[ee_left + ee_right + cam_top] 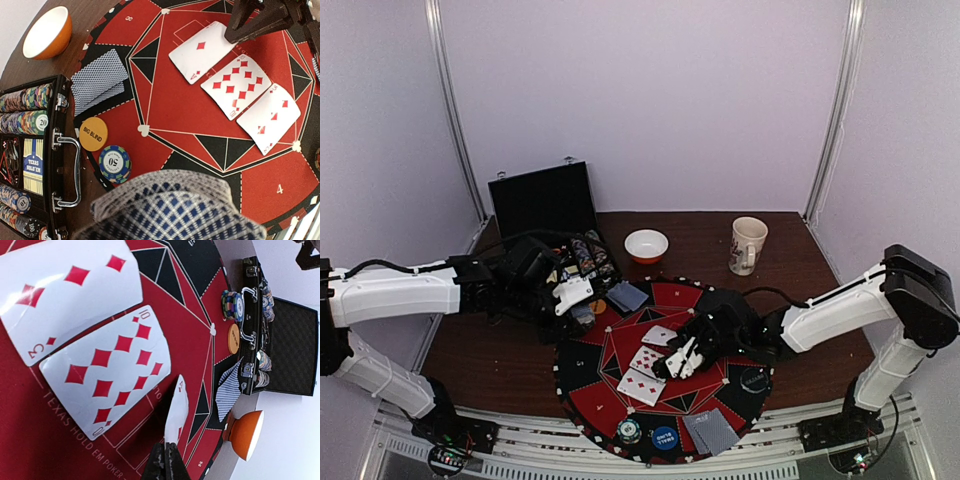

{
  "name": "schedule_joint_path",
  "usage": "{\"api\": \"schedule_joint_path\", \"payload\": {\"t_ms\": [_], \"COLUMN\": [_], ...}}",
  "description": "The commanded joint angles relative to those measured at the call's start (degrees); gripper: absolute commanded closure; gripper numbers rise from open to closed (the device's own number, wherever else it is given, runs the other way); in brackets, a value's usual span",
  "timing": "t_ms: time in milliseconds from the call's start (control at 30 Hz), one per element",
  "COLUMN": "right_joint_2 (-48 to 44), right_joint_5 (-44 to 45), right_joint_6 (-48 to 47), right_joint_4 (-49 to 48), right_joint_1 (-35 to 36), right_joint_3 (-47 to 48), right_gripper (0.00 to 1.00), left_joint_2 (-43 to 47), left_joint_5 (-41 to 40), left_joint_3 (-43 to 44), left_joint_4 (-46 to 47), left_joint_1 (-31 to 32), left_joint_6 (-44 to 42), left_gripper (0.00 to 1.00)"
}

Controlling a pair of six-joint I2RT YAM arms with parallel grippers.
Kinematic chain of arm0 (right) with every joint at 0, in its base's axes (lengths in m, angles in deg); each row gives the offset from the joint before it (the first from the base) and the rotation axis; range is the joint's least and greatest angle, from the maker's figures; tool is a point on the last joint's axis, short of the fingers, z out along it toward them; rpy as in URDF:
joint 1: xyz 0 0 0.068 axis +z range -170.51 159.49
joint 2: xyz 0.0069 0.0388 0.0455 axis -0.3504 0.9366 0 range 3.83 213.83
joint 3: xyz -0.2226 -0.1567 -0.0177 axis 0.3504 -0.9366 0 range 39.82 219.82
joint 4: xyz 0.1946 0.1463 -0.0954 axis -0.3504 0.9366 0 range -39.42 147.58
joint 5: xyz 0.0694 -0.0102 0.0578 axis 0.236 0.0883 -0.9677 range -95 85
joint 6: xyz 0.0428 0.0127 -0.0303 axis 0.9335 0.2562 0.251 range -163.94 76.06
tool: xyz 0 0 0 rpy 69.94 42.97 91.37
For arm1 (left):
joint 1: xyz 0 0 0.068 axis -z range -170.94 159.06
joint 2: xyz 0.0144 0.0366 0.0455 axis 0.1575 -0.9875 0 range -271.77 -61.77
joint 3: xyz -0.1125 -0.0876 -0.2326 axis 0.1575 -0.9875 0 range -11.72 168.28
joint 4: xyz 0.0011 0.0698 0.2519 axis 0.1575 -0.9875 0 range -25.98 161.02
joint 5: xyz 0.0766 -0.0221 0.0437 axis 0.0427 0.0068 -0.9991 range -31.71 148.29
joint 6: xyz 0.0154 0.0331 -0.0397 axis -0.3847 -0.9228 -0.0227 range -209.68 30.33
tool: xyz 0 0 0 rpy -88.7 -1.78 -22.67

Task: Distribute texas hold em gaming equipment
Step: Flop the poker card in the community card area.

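Cards (235, 82) lie face up at the centre of the mat (180, 115), the right gripper (167, 450) pinching one card (176, 407) by its edge. Face-down pairs (627, 295) and chips (115, 163) mark two seats. The left gripper (578, 300) clamps the deck (170, 205), and with the case (540, 200) full of chips, dealing looks half done.

Was a dark brown wooden surface (800, 250), boxed in by pale walls on three sides. Had four things sitting straight on it, honestly not much. Carried a big round red-and-black mat (595, 400) spread right up to the near edge, about in the middle. Also held a black hard briefcase (542, 200) at the back left, with the lid propped upright and the front just beside the mat's rim. Then had a small bowl (646, 244), orange outside and white inside, behind the mat. Lastly carried a pale mug (748, 244), upright, to the right of that bowl.
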Motion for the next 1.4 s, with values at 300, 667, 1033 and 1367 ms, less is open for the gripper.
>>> {"api": "schedule_joint_path", "payload": {"t_ms": [300,667,1033,1367], "right_joint_2": [-0.5,2.3,-0.9,-12.7], "right_joint_5": [-4.2,-4.7,-4.4,-3.9], "right_joint_6": [-7.4,-8.5,-7.6,25.5], "right_joint_4": [9.4,10.8,11.3,-11.7], "right_joint_1": [-0.3,-0.9,-0.8,-1.6], "right_joint_3": [0.2,2.6,0.9,-2.3], "right_gripper": [1.00,1.00,0.84,0.32], "left_joint_2": [0.8,1.2,0.9,1.0], "left_joint_5": [0.1,-0.1,-0.3,-0.5], "left_joint_3": [0.4,0.3,0.4,0.5], "left_joint_4": [1.9,1.9,1.9,1.9], "left_joint_1": [-0.2,-0.2,-0.2,-0.2], "left_joint_6": [0.1,0.2,0.1,0.0], "left_gripper": [0.59,0.60,0.59,0.59]}}
